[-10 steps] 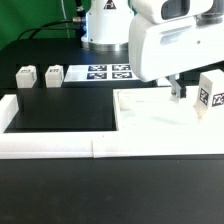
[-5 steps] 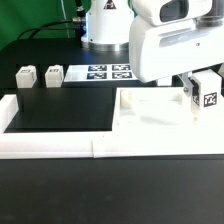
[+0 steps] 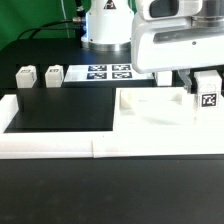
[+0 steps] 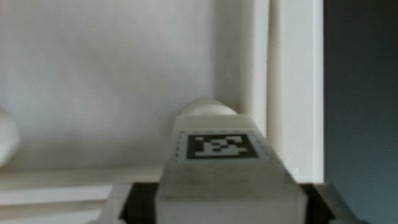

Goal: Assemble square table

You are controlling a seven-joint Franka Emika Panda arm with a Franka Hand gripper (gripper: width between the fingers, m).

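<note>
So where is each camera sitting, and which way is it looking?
Exterior view: off the arm, facing the robot's base; shows the arm and gripper by the tabletop.
Wrist view: on the wrist, looking along the gripper at the leg it holds; only its dark fingers show.
Shared: the tagged leg between the fingers.

The black work table (image 3: 110,195) lay evenly lit; behind it, a green backdrop (image 3: 25,12) showed at the exterior view's left.
</note>
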